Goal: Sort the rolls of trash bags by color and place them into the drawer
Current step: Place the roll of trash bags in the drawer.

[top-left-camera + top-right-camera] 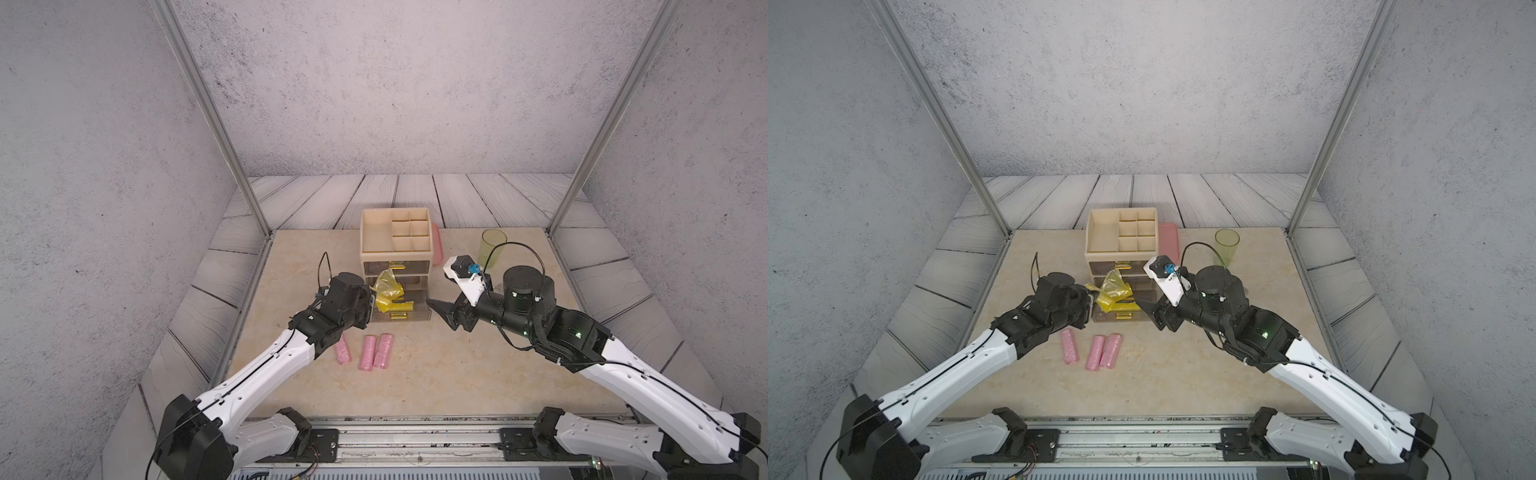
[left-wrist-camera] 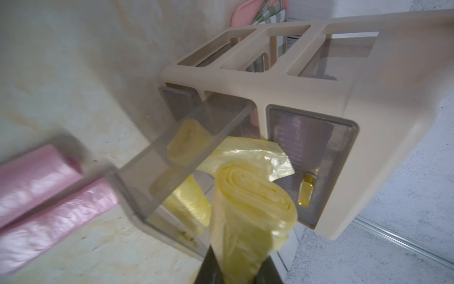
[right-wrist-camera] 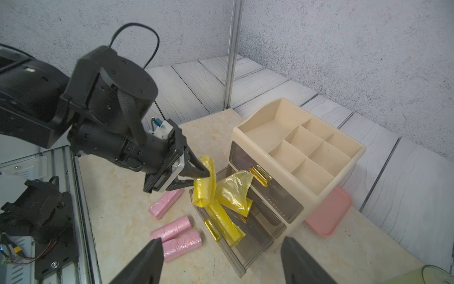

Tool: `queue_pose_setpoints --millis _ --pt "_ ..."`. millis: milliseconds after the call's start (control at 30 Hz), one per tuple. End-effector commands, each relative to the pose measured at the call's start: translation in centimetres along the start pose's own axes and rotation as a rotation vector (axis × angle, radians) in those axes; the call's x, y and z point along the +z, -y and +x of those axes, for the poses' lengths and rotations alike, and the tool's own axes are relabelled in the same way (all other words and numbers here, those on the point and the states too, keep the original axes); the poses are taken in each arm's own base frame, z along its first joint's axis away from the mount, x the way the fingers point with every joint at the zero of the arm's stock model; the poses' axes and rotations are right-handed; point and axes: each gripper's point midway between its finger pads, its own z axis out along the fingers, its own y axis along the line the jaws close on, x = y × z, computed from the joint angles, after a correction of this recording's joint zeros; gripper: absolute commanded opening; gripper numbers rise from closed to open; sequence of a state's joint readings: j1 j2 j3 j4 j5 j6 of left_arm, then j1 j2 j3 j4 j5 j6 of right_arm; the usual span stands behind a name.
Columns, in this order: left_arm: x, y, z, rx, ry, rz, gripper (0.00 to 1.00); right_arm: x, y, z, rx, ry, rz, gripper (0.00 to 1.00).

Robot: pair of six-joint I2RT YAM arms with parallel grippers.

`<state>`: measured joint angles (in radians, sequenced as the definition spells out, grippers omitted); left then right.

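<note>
Your left claw (image 3: 199, 179) grips a yellow roll (image 2: 248, 211), its loose end trailing, over the open drawer (image 2: 152, 157). More yellow rolls (image 3: 223, 221) lie inside, perhaps two; the film hides the count. Your right claw (image 3: 222, 242) stands wide and empty nearby. Three pink rolls (image 1: 368, 353) lie on the surface (image 1: 415, 386) in front.

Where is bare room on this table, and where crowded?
Bare: the strip between the pink rolls and the table's near edge, and the far-left corner beside the organizer. Crowded: the open drawer, flanked by left tool and right tool.
</note>
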<state>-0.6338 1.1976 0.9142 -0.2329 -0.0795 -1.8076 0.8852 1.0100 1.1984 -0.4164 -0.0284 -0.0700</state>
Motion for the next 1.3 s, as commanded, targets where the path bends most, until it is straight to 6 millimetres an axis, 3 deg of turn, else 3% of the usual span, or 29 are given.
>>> queue_pose_setpoints --millis 0,300,600,633,800,1100,1267 --pt "0.6 3.6 0.0 -0.086 0.065 0.105 0.00 -2.0 0.7 0.1 0.003 0.006 0.047 0.79" --pt "3.6 4.6 1.5 -0.115 0.076 0.114 0.00 -4.0 1.4 0.1 -0.019 0.011 0.090 0.79" --pt "4.4 4.9 2.1 -0.122 0.075 0.112 0.57 -5.1 1.6 0.4 -0.027 0.007 0.108 0.79" --pt "4.3 5.0 2.1 -0.121 0.075 0.114 0.69 -5.2 1.6 0.4 -0.025 0.009 0.107 0.80" --pt "4.0 5.5 2.2 -0.110 0.073 0.131 0.71 -5.1 1.6 0.4 -0.018 0.006 0.105 0.80" --pt "0.9 8.0 2.2 -0.045 0.064 0.206 0.69 -4.3 1.8 0.7 0.014 0.008 0.118 0.82" --pt "-2.7 9.7 1.3 0.118 0.097 0.295 0.56 -2.1 0.5 2.6 0.099 0.012 0.053 0.58"
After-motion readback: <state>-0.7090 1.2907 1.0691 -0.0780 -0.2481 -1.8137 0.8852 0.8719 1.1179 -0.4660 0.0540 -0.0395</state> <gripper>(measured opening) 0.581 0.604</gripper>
